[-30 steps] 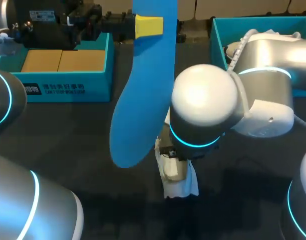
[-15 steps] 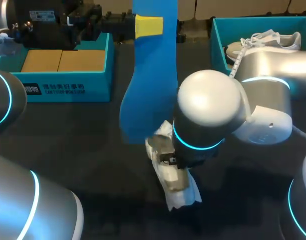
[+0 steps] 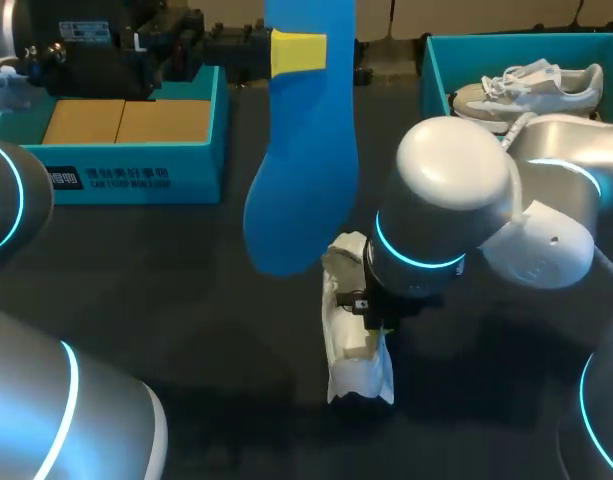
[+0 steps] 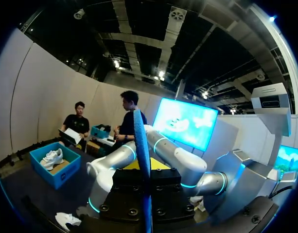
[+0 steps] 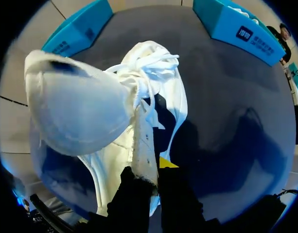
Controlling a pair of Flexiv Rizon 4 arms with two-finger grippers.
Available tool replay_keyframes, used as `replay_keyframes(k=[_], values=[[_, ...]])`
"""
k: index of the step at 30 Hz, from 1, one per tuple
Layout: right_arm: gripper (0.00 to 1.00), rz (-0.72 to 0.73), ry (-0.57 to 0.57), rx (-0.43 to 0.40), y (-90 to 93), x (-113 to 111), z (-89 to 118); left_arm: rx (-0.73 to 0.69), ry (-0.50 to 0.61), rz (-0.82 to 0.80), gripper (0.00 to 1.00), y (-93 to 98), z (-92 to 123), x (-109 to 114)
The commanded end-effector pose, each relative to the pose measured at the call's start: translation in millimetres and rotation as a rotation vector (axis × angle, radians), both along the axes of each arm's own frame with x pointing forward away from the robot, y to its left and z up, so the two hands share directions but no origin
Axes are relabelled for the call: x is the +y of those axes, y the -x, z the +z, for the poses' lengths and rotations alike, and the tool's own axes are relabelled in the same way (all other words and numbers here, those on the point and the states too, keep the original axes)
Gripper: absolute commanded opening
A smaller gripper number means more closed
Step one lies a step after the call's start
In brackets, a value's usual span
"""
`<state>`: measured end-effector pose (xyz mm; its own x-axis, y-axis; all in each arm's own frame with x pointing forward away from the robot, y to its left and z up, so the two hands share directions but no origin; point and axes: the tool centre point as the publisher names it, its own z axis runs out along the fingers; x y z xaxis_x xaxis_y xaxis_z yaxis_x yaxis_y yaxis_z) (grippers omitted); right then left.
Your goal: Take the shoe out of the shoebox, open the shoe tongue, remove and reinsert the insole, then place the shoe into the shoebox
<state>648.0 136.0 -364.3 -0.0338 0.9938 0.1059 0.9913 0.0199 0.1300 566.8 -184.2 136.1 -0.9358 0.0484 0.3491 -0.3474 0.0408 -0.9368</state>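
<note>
A blue insole (image 3: pixel 304 180) hangs upright over the table's middle, pinched at its upper end by my left gripper (image 3: pixel 298 52). In the left wrist view the insole (image 4: pixel 141 145) stands edge-on between the fingers. A white shoe (image 3: pixel 351 350) lies on the dark table under my right arm. My right gripper (image 5: pixel 148 170) is shut on an edge of the shoe (image 5: pixel 90 107) beside the laces (image 5: pixel 151 65). The right arm's wrist leaves the gripper's fingers and most of the shoe showing in the head view.
A teal shoebox (image 3: pixel 136 175) with a brown cardboard bottom stands at the back left. A second teal box (image 3: pixel 436 80) at the back right holds another white shoe (image 3: pixel 526 85). My arms' grey links fill the near left and right corners.
My right arm has moved to the right, uncovering the shoe in the right box. The shoe on the table has shifted and turned with it. The insole's lower end has swung to the right.
</note>
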Motion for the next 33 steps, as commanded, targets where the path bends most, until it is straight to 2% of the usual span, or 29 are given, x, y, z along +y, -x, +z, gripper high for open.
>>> replay_keyframes(k=[1,13,14,15,16,22,26,29,30,32,33], values=[[0.0,0.014,-0.083,0.011,-2.2,-2,-6,0.0,0.002,0.0,0.0,-0.3,-1,-2],[0.0,0.02,-0.123,0.053,-4.6,-3,-19,0.0,0.002,0.0,0.0,-0.3,-1,-2],[0.11,0.021,-0.123,0.053,-4.4,-3,-18,0.0,0.002,0.0,0.0,-0.3,-1,-2],[0.49,0.023,-0.124,0.052,-3.9,-3,-16,0.0,0.002,0.0,0.0,-0.3,-1,-2],[1.0,0.024,-0.124,0.051,-3.7,-3,-13,0.0,0.002,0.0,0.0,-0.3,-1,-2],[1.0,0.012,-0.15,0.052,-3.2,-9,6,0.0,0.002,0.0,0.0,-0.3,-1,-2],[1.0,0.008,-0.261,0.095,-6.2,-24,28,0.0,0.002,0.0,0.0,-0.3,-1,-2],[1.0,0.02,-0.327,0.132,-8.5,-33,36,0.0,0.002,0.0,0.0,-0.3,-1,-2],[1.0,0.042,-0.451,0.166,-10.8,-41,42,0.0,0.002,0.0,0.0,-0.3,-1,-2],[1.0,0.047,-0.562,0.205,-13.5,-49,49,0.0,0.002,0.0,0.0,-0.3,-1,-2],[1.0,0.047,-0.562,0.205,-13.5,-49,49,0.0,0.002,0.0,0.0,-0.3,-1,-2]])
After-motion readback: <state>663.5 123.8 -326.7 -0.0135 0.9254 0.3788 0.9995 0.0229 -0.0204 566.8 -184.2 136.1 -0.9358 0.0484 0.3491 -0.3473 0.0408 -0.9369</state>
